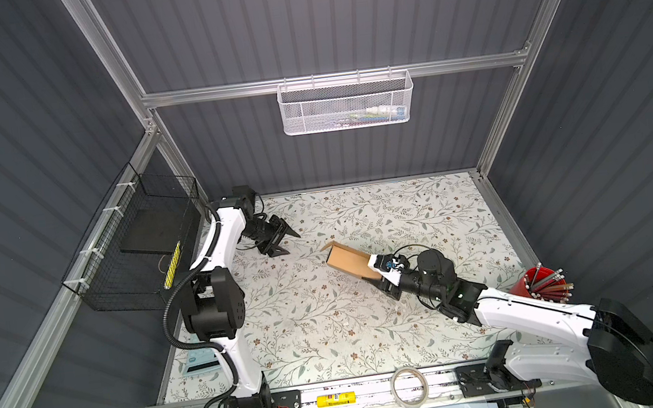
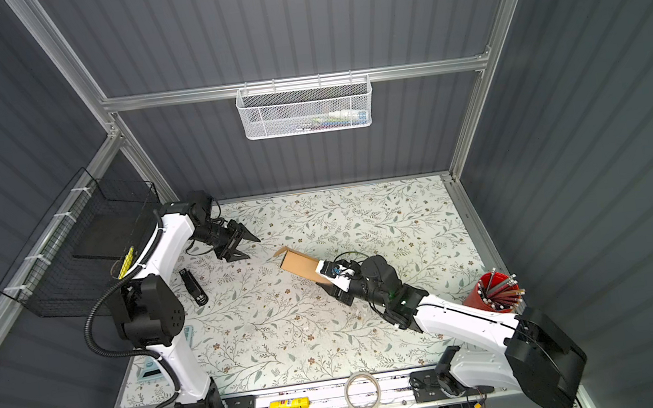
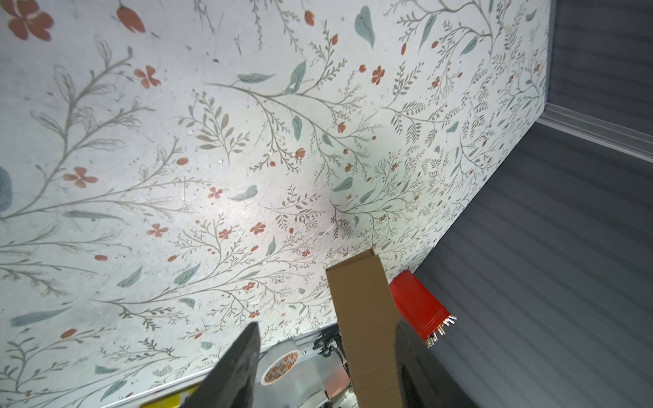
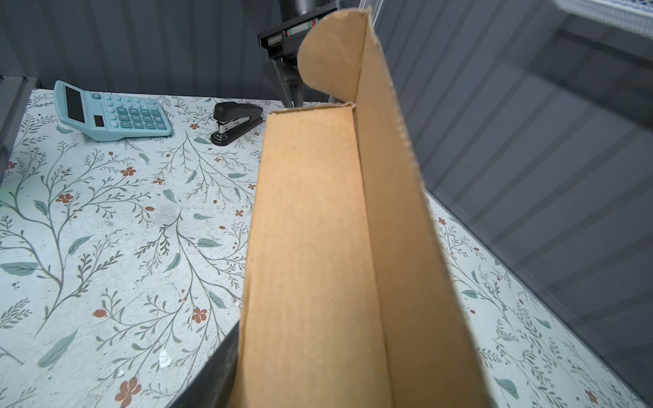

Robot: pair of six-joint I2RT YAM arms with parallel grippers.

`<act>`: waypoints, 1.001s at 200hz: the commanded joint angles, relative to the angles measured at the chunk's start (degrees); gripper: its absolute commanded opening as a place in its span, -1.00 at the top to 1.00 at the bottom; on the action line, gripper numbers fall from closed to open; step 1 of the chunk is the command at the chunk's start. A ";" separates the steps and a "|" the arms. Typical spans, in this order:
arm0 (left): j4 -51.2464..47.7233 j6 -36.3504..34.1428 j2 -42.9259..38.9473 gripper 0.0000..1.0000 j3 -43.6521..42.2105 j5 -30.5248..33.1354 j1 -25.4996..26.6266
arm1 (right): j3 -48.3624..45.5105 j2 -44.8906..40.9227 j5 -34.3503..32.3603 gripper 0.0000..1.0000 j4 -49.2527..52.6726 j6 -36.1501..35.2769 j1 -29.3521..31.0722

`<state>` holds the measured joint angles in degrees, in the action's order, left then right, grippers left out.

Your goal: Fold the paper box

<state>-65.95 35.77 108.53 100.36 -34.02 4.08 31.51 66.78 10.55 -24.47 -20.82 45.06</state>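
- Paper box: brown corrugated cardboard, middle of the bench, a little to the right; held by its near-right end and seemingly raised off the surface, though contact cannot be ruled out.
- Near rail: tape roll and yellow tube, lying well apart from the work.
- Near left: blue calculator, partly hidden behind the left arm in both top views.
- Right edge: red cup of pencils, near the right arm.
- Right gripper: clamped on the near-right end of the paper box, cardboard between the jaws; only one finger shows in the right wrist view.
- Fold state, judged from the right wrist view: one long wall stands up at an angle from the flat panel, and a rounded tab at the far end hangs loose, not tucked. Some creases are made; the remaining walls, the tabs and the closing look left to do. The rest of the sheet is hidden.
- Left middle: black stapler, untouched.
- Left gripper: far left, jaws apart, holding nothing, pointing toward the box but well apart from it.
- Left wall: black wire basket.
- Far wall: white mesh basket, hung on the frame rail.
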 commanded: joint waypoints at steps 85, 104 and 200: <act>21.30 -9.28 -8.12 -0.08 -7.75 1.52 0.41 | 4.03 -1.30 2.44 0.13 12.09 4.43 -0.15; 25.96 -11.53 -10.76 -0.06 -11.12 -0.74 0.41 | 5.51 -1.28 3.26 0.14 15.16 4.38 -0.49; 32.15 -23.70 -22.49 -0.07 -26.55 -6.24 4.21 | 9.58 1.92 11.30 0.13 20.39 5.05 -4.49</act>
<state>-34.87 17.52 90.19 75.92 -38.20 6.81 39.18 67.55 18.06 -5.23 -16.29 41.19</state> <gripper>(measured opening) 0.532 0.527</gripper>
